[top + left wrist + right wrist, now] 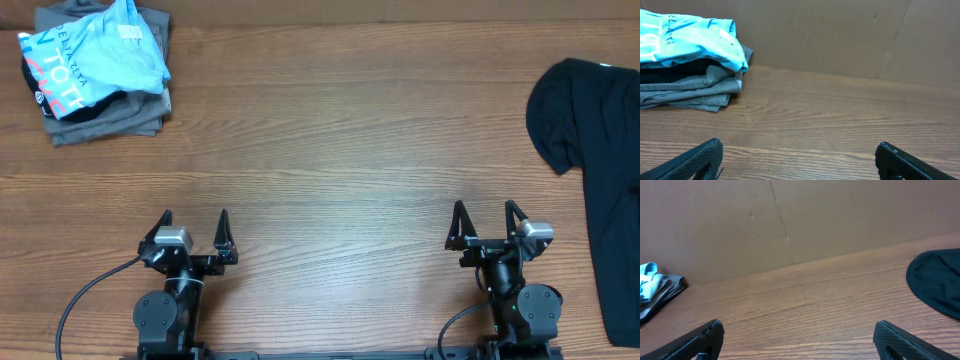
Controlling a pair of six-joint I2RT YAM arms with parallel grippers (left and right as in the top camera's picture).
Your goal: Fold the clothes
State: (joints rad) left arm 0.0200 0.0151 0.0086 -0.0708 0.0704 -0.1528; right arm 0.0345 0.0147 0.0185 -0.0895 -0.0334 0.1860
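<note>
The clothes, a plain black T-shirt (pixel 600 160), lie spread at the table's right edge, partly cut off by the overhead view; a dark rounded part of the T-shirt (pixel 937 280) shows at the right of the right wrist view. My right gripper (pixel 486 214) stands open near the front edge, left of the shirt and apart from it, nothing between its fingers. Far from the shirt, my left gripper (pixel 195 220) is open and empty at the front left. Bare wood lies between the jaws of the left gripper (pixel 799 150) and of the right gripper (pixel 799 329).
A pile of folded grey garments (pixel 110 112) topped by a light blue lettered shirt (pixel 95 55) sits at the back left corner; the pile (pixel 687 90) also shows in the left wrist view. A brown cardboard wall (pixel 790 220) backs the wooden table (pixel 340 120).
</note>
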